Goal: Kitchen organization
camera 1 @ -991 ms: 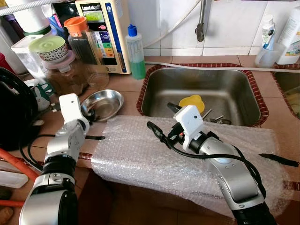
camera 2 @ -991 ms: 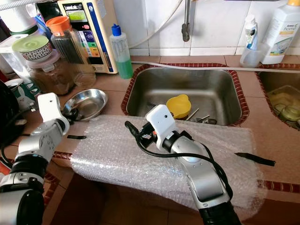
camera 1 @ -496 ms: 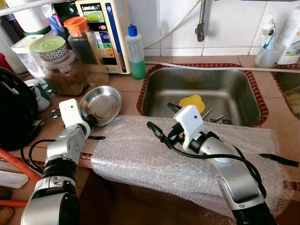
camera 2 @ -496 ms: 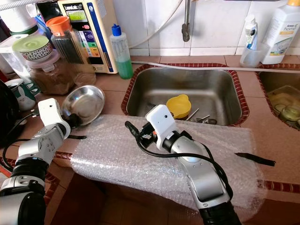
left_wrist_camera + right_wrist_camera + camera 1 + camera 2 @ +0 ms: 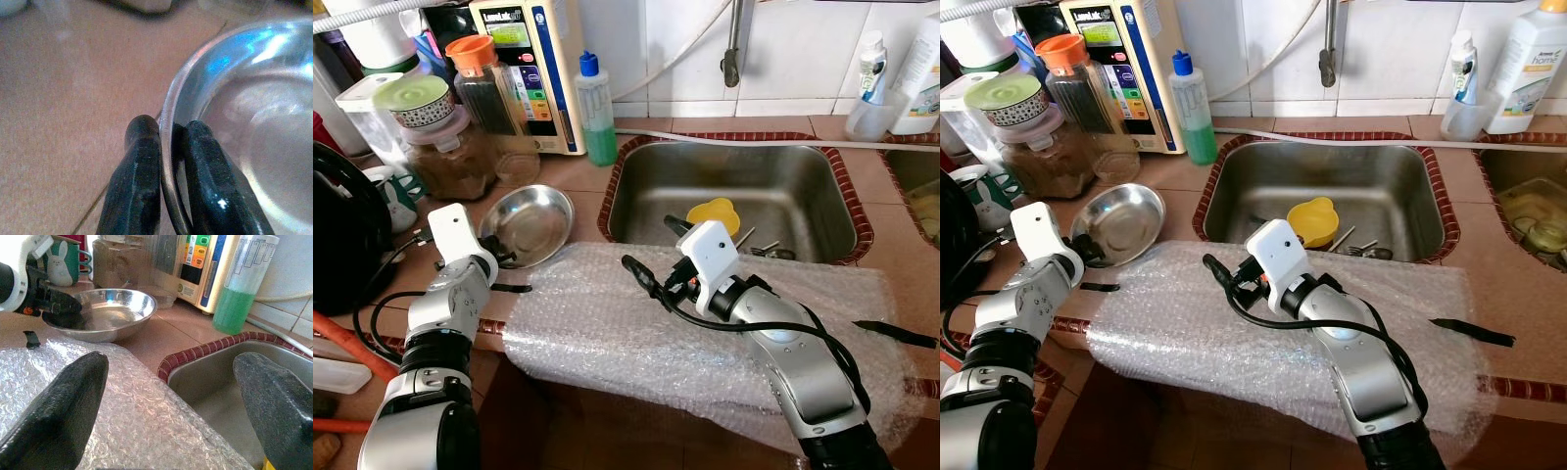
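A shallow steel bowl [image 5: 536,217] rests slightly tilted on the brown tiled counter, left of the sink. My left gripper [image 5: 497,257] is shut on its near rim; in the left wrist view one of the fingers [image 5: 139,166] presses outside the rim [image 5: 168,147] and the other inside. My right gripper [image 5: 654,247] hovers open above a sheet of bubble wrap [image 5: 597,328] spread over the counter's front edge. In the right wrist view its wide-apart fingertips [image 5: 63,401] frame the bowl [image 5: 105,313] and the sink corner.
The steel sink [image 5: 773,186] holds a yellow cup [image 5: 717,212] and cutlery. A green soap bottle [image 5: 597,113], jars [image 5: 450,147], a water purifier [image 5: 533,59] and a rabbit mug [image 5: 61,264] crowd the back left. A black appliance [image 5: 342,235] stands far left.
The bowl, lying flat a second ago, was tipped up steeply half a second ago and is now lowered to a slight tilt. My left wrist drifted a little left. The right arm stayed still.
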Controlling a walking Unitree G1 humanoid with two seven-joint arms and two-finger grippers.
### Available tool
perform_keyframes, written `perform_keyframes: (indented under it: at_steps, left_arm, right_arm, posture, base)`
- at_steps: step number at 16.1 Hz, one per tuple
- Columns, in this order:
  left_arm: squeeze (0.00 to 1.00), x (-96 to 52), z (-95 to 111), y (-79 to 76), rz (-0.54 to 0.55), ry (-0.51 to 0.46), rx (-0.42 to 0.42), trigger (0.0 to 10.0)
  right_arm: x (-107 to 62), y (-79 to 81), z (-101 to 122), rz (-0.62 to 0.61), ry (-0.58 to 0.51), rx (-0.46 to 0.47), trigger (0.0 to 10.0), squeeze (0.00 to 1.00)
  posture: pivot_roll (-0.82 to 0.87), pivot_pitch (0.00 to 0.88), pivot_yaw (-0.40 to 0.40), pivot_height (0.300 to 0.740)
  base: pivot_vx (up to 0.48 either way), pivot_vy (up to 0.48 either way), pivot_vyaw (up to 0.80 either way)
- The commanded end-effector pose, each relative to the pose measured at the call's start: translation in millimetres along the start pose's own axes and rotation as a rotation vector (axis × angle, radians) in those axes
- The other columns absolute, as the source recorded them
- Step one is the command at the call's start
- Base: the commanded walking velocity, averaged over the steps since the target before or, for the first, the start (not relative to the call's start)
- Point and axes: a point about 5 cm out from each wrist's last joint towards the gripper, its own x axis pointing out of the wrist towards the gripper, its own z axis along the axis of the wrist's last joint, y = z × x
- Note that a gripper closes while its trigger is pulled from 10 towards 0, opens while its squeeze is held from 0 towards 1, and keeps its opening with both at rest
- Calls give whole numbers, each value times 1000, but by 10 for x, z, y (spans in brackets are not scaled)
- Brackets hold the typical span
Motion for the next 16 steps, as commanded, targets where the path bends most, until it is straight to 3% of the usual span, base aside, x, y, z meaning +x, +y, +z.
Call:
perform_keyframes:
  at_steps: [1,6,7,10,14,15,16]
  left_arm:
    - [0,-2,-70,73,31,29,12,0]
    - [0,-29,46,34,31,-101,-18,0]
    - [0,-45,87,17,22,-147,-64,0]
    - [0,-130,289,-114,-71,-340,-141,0]
    - [0,-216,392,-257,-186,-462,-156,0]
    - [0,-231,404,-281,-207,-477,-172,0]
    - [0,-259,434,-324,-246,-501,-190,0]
  right_arm:
    - [24,14,8,10,-6,-3,10000,961]
    - [27,11,2,7,-5,-3,10000,961]
    - [27,9,2,4,-6,-3,10000,957]
    - [39,-95,32,-61,-32,6,10000,961]
    - [64,-243,113,-148,-76,26,10000,957]
    - [67,-260,118,-163,-79,24,10000,933]
    - [75,-284,127,-181,-87,32,10000,800]
  posture:
    - [-302,51,149,740]
    - [-303,50,151,740]
    - [-303,50,151,740]
    - [-302,48,148,740]
    - [-303,47,146,740]
    - [-303,47,146,740]
    - [-301,46,145,740]
  base:
    - [0,0,0]
    - [0,0,0]
    - [0,0,0]
    - [0,0,0]
    - [0,0,0]
    - [0,0,0]
    - [0,0,0]
